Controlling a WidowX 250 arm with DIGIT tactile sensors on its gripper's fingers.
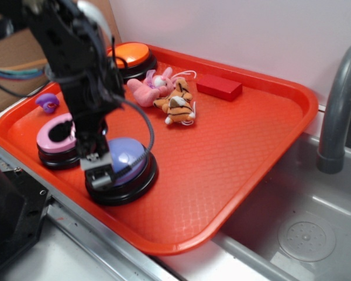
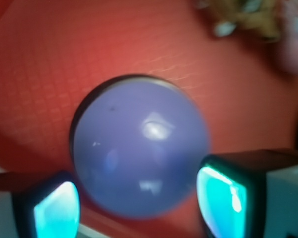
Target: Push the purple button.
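Note:
The purple button (image 1: 127, 157), a periwinkle dome on a black round base, stands at the front left of the red tray (image 1: 234, 152). It fills the middle of the wrist view (image 2: 139, 148). My gripper (image 1: 99, 167) hangs low over the button's front left edge, seemingly touching or just above the dome. In the wrist view my gripper (image 2: 139, 206) has its two cyan fingertips (image 2: 221, 198) spread wide apart, one on each side of the dome's near edge. It holds nothing.
A pink button (image 1: 55, 140) stands just left of the purple one, behind my arm. An orange button (image 1: 131, 55), a pink plush rabbit (image 1: 152, 86), a tiger plush (image 1: 176, 102), a red block (image 1: 219, 86) and a tiny purple figure (image 1: 48, 102) lie on the tray. A sink with a faucet (image 1: 339, 105) is at the right.

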